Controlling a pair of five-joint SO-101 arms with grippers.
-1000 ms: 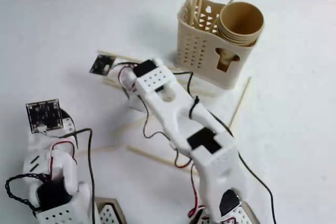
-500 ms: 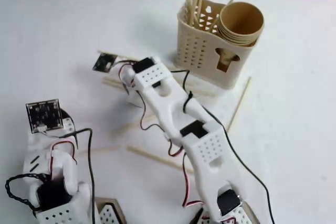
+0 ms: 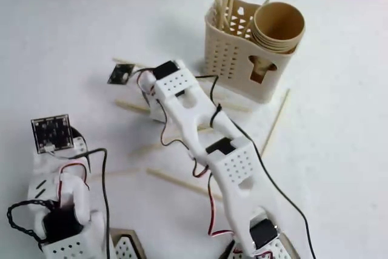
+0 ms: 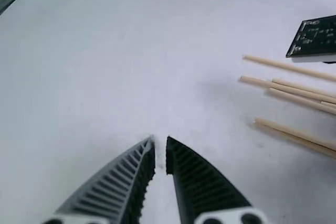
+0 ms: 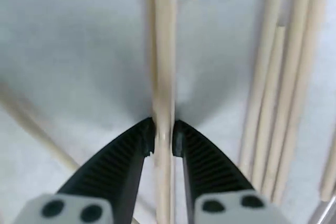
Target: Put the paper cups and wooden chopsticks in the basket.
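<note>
Chopstick [image 5: 163,51] in the right end effector [image 5: 163,130] comes first: the two jaws are closed tight on it, low over the table [image 5: 63,35]. More chopsticks [image 5: 273,87] lie just beside it. So I think a good lift goes straight up and slow, with the squeeze kept firm, so the thin stick does not slip or drag its neighbours along. Then it should be carried to the basket [image 3: 233,59], which stands near, just past the right arm [image 3: 200,131]. It should be tipped to drop in on end next to the upright chopsticks [image 3: 223,1] already inside, not onto the cups [image 3: 279,25] stacked in the other half. A loose chopstick [image 3: 276,119] lies on the table beside the basket, and another chopstick [image 3: 179,181] lies nearer the arm's base. The left end effector [image 4: 160,148] is shut with nothing in it, low over bare table, well apart from the basket.
</note>
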